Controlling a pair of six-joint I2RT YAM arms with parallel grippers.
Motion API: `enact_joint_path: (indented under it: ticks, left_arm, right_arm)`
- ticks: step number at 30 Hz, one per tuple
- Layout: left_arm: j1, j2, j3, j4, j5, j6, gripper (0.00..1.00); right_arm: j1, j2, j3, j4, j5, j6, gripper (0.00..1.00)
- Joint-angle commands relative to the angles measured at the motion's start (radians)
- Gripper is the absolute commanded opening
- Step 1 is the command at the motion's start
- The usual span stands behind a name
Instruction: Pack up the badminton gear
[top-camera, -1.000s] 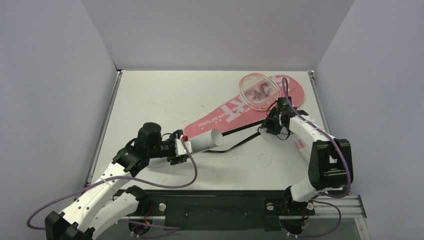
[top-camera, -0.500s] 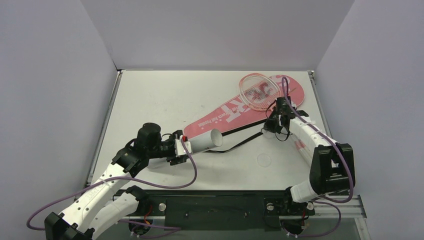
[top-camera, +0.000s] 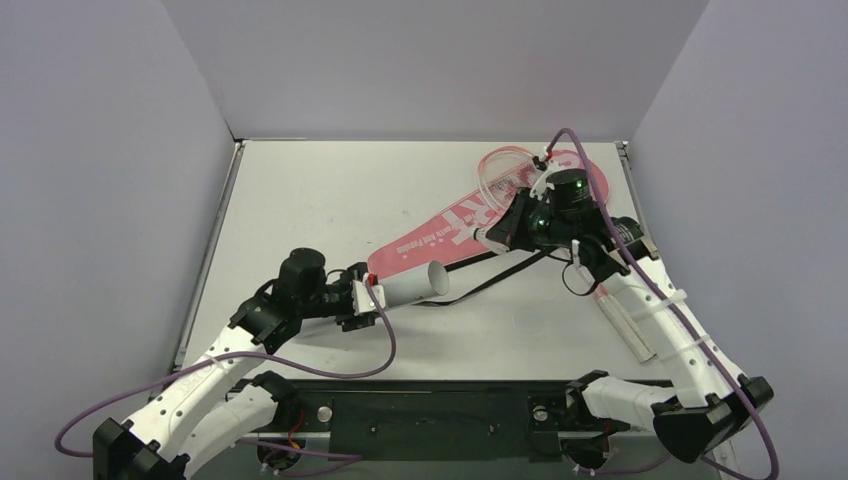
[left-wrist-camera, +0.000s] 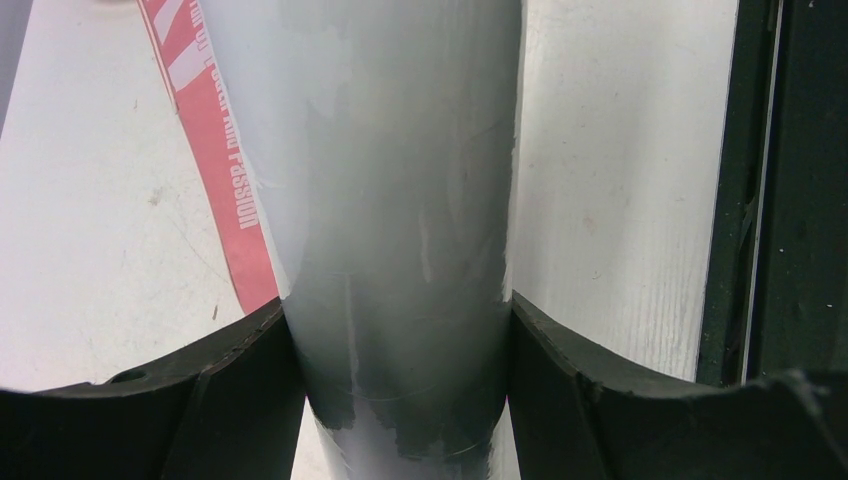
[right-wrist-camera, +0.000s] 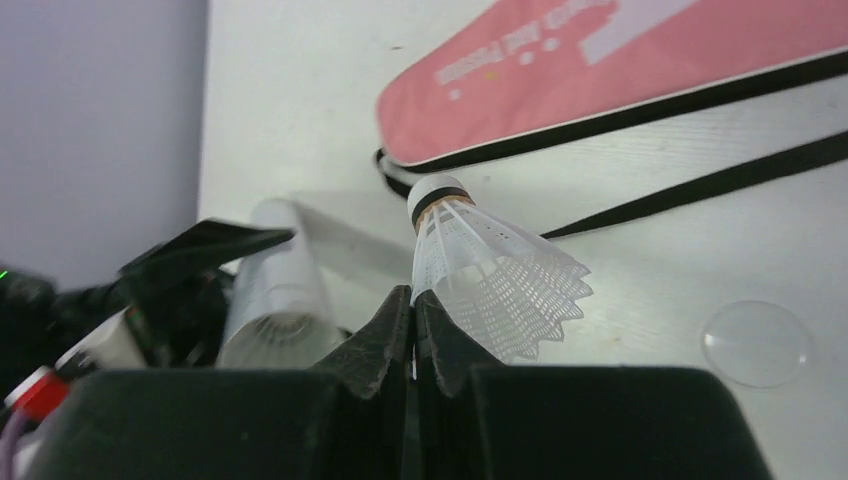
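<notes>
My left gripper (top-camera: 372, 294) is shut on the long white tube (top-camera: 412, 283), which lies low over the table with its open end toward the right. In the left wrist view the tube (left-wrist-camera: 400, 180) fills the space between my black fingers (left-wrist-camera: 240, 390). My right gripper (top-camera: 500, 232) is raised above the pink "SPORT" cover (top-camera: 450, 228) and is shut on the skirt edge of a white shuttlecock (right-wrist-camera: 490, 270). The tube's open end (right-wrist-camera: 275, 320) shows to the left of the shuttlecock. A pink-and-white racket head (top-camera: 505, 172) lies on the cover's wide end.
The cover's black strap (top-camera: 495, 272) trails across the table between the tube and my right arm. A pink-and-white racket handle (top-camera: 628, 318) lies by the right edge under my right arm. A clear round lid (right-wrist-camera: 757, 343) lies on the table.
My right arm has lifted off the table by the racket head and swung left and up, carrying the shuttlecock toward the tube's open end. The left arm and tube have barely moved.
</notes>
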Motion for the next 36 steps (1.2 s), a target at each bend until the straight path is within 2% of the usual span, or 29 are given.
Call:
enact_joint_path:
  ticks: [1,8,19,26,36]
  left_arm:
    - [-0.006,0.009,-0.002,0.076,0.003,0.001,0.0]
    - [-0.008,0.005,-0.001,0.082,0.003,-0.009,0.0]
    - [-0.007,0.01,0.009,0.074,-0.001,-0.013,0.0]
    - [-0.007,0.012,0.019,0.078,0.019,-0.027,0.0]
    - [-0.009,0.003,0.037,0.058,0.04,-0.03,0.0]
  right_arm:
    - [0.076,-0.057,0.092,-0.103,-0.149,0.0,0.0]
    - [0.139,-0.035,0.171,-0.137,-0.261,0.02,0.0]
    - [0.277,0.026,0.207,-0.19,-0.26,0.0,0.0]
    - [0.312,0.077,0.234,-0.213,-0.251,-0.033,0.0]
    - [0.335,0.13,0.225,-0.139,-0.231,-0.042,0.0]
